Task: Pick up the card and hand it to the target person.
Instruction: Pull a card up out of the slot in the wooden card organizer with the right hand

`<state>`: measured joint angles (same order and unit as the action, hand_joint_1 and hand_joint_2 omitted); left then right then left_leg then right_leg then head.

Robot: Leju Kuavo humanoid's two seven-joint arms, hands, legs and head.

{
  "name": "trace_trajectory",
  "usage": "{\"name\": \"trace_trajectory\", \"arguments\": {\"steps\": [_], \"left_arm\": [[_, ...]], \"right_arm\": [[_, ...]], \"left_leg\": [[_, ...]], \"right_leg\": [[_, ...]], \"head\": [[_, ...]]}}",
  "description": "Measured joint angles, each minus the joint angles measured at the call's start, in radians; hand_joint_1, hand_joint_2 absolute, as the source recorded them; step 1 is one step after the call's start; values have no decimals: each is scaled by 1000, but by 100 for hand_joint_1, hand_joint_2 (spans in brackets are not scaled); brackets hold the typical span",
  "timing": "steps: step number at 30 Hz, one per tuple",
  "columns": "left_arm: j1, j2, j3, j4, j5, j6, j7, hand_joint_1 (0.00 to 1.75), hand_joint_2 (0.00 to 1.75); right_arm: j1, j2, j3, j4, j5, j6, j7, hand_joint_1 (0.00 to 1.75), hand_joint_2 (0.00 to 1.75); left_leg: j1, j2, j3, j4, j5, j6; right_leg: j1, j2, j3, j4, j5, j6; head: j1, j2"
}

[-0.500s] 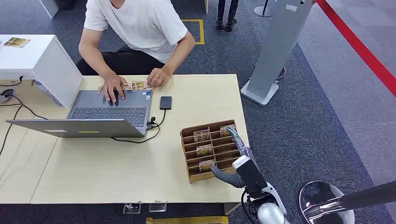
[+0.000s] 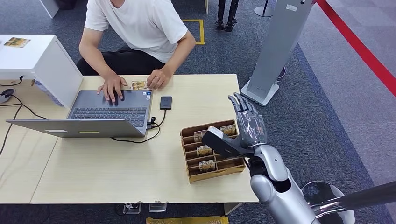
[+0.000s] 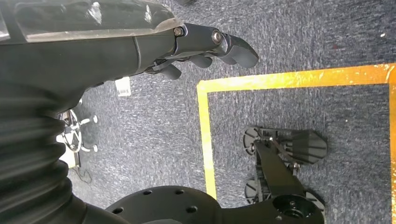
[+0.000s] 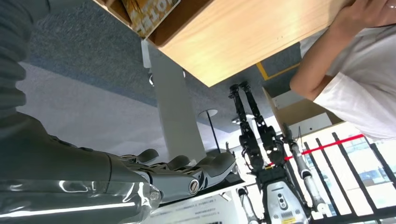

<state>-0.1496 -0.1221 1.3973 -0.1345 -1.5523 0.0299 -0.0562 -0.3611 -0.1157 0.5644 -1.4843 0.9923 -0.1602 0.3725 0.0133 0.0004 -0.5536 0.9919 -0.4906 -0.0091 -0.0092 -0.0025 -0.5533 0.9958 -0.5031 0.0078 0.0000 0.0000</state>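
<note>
Cardboard organiser (image 2: 212, 151) on the table (image 2: 116, 168) holds several cards (image 2: 205, 150); your right hand (image 2: 245, 123) hovers above it, fingers spread, holding nothing. You've yet to pick one and pass it to the person (image 2: 140, 32).

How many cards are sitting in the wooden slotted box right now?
4 visible in the wooden box: one and another in the far rows, one mid-row, one near. The right hand may hide others.

Matt pale wood table (image 2: 116, 172), brown cardboard card rack (image 2: 215, 172), glossy silver metal arm (image 2: 280, 186), rough carpet (image 2: 317, 116).
</note>
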Motion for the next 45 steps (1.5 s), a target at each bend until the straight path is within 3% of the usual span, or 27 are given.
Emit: {"name": "trace_trajectory", "arguments": {"steps": [7, 13, 21, 26, 29, 33, 39, 45], "left_arm": [[-1, 2, -2, 0, -2, -3, 3, 0, 175], [0, 3, 5, 0, 1, 0, 2, 0, 175], [0, 4, 8, 0, -1, 1, 4, 0, 175], [-1, 3, 9, 1, -1, 2, 4, 0, 175], [-2, 3, 9, 1, -1, 2, 4, 0, 175], [-1, 3, 10, 2, -2, 1, 6, 0, 175], [-1, 2, 12, 2, -2, 1, 7, 0, 175], [-3, 2, 12, 2, -3, 1, 7, 0, 175]], "right_arm": [[5, 2, -5, 7, 5, 5, 9, 19, 175], [11, 16, -20, 50, 12, 0, 28, 79, 175], [12, 18, -31, 75, 15, -7, 35, 86, 175], [12, 21, -37, 97, 6, -10, 37, 103, 175], [13, 21, -38, 101, 5, -10, 36, 102, 175], [9, 26, -37, 140, -9, -12, 28, 84, 175], [8, 33, -32, 189, -13, -10, 35, 74, 175], [11, 34, -32, 200, -15, -10, 37, 72, 175]], "left_leg": [[0, 0, 0, 0, 0, 0], [0, 0, 1, -1, 0, 0], [0, -1, 0, 0, 0, 0], [0, -1, 0, 0, 0, 0], [0, -1, 0, 0, 0, 0], [0, -1, 1, -1, 0, 0], [0, 0, 1, -1, 0, 0], [0, -1, 0, 0, 0, 0]], "right_leg": [[0, 0, 0, 0, 0, 0], [0, 0, 1, -1, 0, 0], [0, 0, 0, -1, 0, 0], [0, 0, 0, 0, 0, 0], [0, 0, 0, 0, 0, 0], [0, 0, 1, -1, 0, 0], [0, 0, 1, -1, 0, 0], [0, 0, 1, -1, 0, 0]], "head": [[0, 0], [0, 0], [0, 0], [0, 0], [0, 0], [0, 0], [0, 0], [0, 0]]}}
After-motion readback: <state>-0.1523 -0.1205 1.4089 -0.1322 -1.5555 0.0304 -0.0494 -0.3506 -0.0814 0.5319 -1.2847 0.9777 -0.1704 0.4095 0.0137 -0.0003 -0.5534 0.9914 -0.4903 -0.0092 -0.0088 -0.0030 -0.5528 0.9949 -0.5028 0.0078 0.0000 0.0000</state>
